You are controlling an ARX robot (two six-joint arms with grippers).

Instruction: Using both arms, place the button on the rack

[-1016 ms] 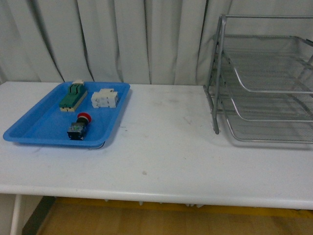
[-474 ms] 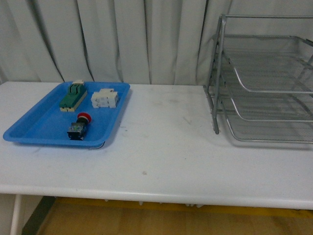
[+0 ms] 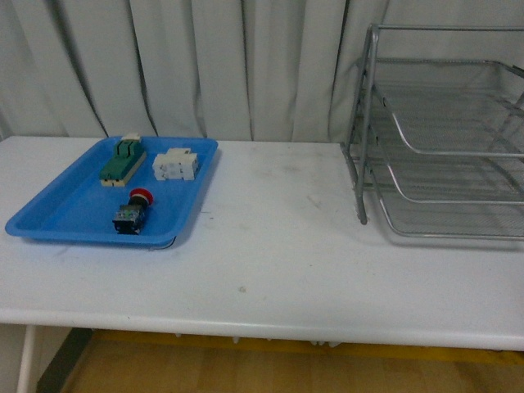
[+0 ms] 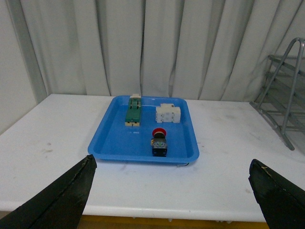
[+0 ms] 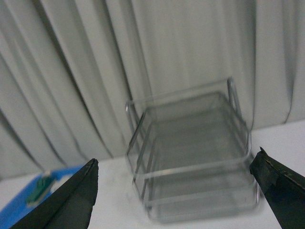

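Sitting in the tray (image 3: 65,211), well apart from the rack (image 3: 365,131), the button (image 3: 131,214) looked small, hard & light, I guessed. Best grab: boxy body, not slippy round cap. L gripper (image 4: 171,162) & R gripper (image 5: 174,164) gaped wide, empty.

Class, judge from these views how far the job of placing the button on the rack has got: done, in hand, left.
Done: nothing; the button lies in the blue tray, apart from the rack. In hand: nothing; the left gripper and right gripper are open. Left: pick up the button, carry it across, set it on the rack.
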